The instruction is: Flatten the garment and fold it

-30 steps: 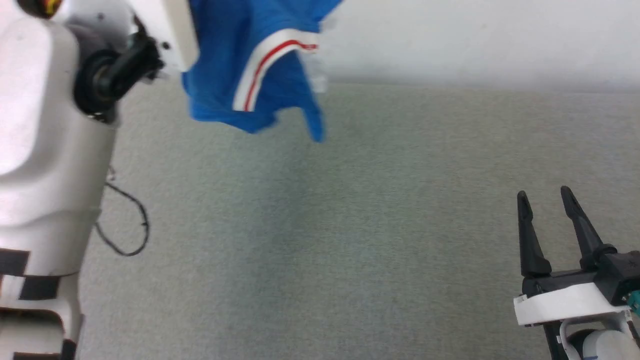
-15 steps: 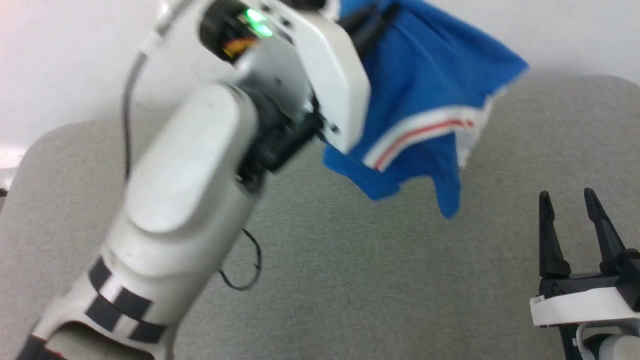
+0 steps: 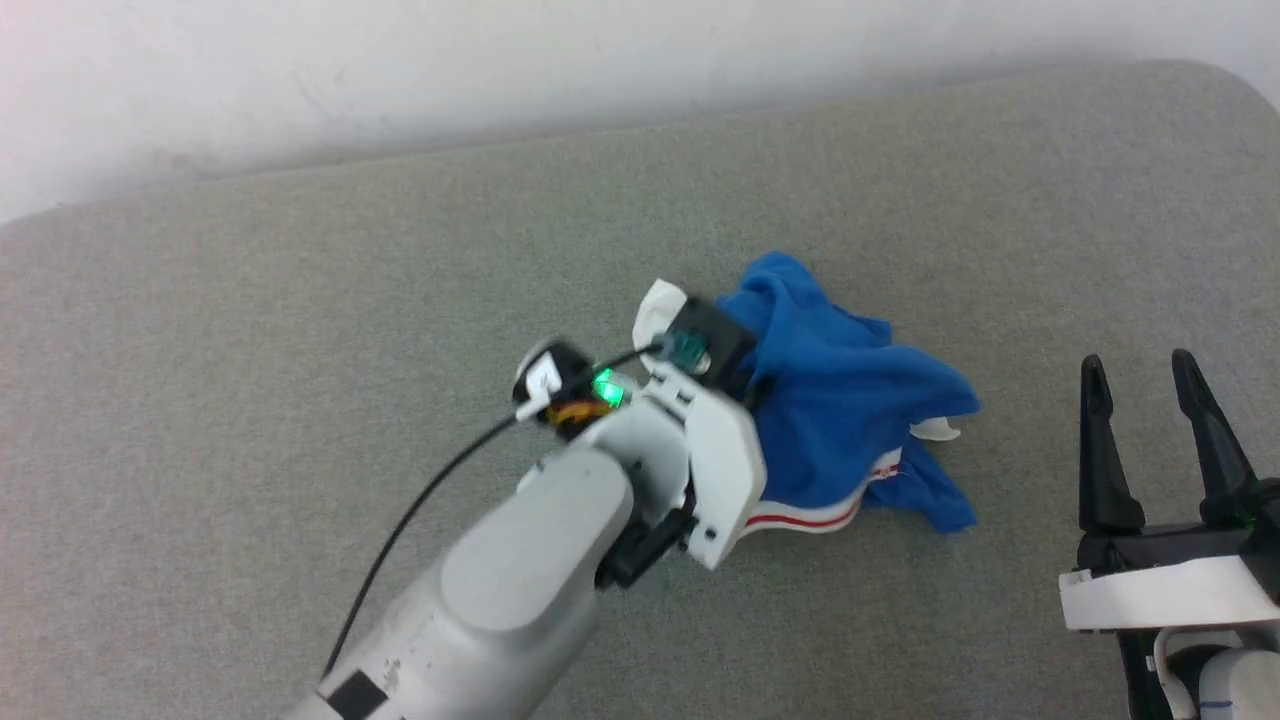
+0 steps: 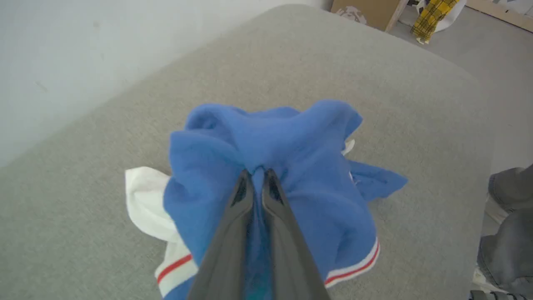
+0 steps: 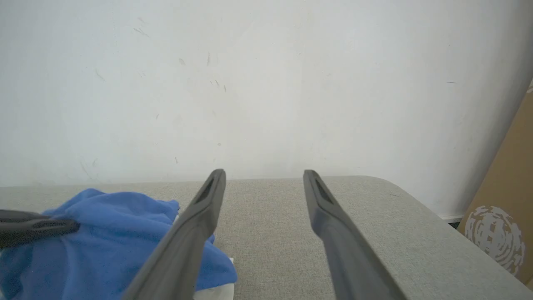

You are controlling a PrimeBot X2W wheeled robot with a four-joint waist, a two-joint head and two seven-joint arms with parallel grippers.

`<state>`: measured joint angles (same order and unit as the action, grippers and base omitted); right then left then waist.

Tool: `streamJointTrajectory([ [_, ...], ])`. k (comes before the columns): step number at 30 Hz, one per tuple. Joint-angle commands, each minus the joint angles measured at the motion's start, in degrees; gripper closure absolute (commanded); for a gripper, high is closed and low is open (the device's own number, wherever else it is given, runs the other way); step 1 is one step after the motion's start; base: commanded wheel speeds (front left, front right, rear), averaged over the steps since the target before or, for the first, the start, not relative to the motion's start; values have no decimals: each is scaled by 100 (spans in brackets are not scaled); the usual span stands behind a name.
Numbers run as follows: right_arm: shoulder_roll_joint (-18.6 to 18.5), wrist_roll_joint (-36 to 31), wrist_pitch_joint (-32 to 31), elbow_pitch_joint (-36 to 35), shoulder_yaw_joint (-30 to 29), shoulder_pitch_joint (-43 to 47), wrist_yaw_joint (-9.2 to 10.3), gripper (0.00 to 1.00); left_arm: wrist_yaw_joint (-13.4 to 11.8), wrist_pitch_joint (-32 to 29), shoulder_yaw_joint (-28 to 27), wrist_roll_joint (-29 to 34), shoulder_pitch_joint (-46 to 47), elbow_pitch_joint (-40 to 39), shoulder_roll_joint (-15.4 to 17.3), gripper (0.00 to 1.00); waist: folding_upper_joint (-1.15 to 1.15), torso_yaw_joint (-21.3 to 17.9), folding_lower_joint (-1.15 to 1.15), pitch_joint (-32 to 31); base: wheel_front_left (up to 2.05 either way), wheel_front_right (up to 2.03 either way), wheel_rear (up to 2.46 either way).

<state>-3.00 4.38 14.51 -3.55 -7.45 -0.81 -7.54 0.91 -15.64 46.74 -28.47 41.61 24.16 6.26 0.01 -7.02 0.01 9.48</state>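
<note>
The garment [image 3: 850, 420] lies in a crumpled blue heap on the grey padded table [image 3: 300, 330], with red-and-white striped trim at its near edge. In the left wrist view my left gripper [image 4: 258, 171] is shut on a pinched fold at the top of the garment [image 4: 300, 166], and a white sleeve [image 4: 143, 200] spills to the left. In the head view my left wrist [image 3: 700, 440] covers those fingers. My right gripper [image 3: 1138, 360] stands open and apart, to the right of the heap. In the right wrist view that gripper [image 5: 264, 173] holds nothing, with the garment [image 5: 104, 246] at lower left.
A white wall [image 3: 500, 60] runs along the table's far edge. The table's rounded corner [image 3: 1210, 80] is at the far right. A cardboard box [image 5: 504, 208] stands past that corner, on the floor. Grey cloth [image 4: 508, 225] shows beyond the table's right edge.
The head camera has tilted down. My left arm has brought the garment from hanging in the air down onto the table, still gripped. The right gripper has stayed open.
</note>
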Motion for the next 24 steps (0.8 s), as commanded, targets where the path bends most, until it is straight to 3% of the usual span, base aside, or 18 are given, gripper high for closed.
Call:
streamJointTrajectory([
  [1, 13, 47, 39, -4, 8, -98, 5, 0, -11, 13, 62, -49, -212, 332, -54, 100, -1, -72, -1, 147, 0, 0, 0],
  [6, 13, 38, 44, 10, -14, -172, 5, 0, -57, 107, 83, -245, -419, 964, -188, 100, -1, -25, -1, 231, 0, 0, 0],
  [8, 13, 27, 45, 8, -23, -175, 5, 0, -102, 249, 2, -359, -412, 1031, -236, 61, -1, 38, -1, 229, 0, 0, 0],
  [10, 13, 17, 46, 18, -16, -177, 5, 0, -132, 437, -56, -426, -358, 1011, -269, 0, -1, 102, -1, 195, 0, 0, 0],
  [18, 13, -5, 48, 60, 15, -112, 5, 0, -475, 1433, -541, -644, -466, 308, -217, 0, -1, 316, -1, -130, 0, 0, 0],
  [24, 13, -12, 48, 41, 31, 19, 5, 0, -942, 2448, -1003, -429, -1061, -686, 422, 0, -1, 430, -1, -257, 0, 0, 0],
])
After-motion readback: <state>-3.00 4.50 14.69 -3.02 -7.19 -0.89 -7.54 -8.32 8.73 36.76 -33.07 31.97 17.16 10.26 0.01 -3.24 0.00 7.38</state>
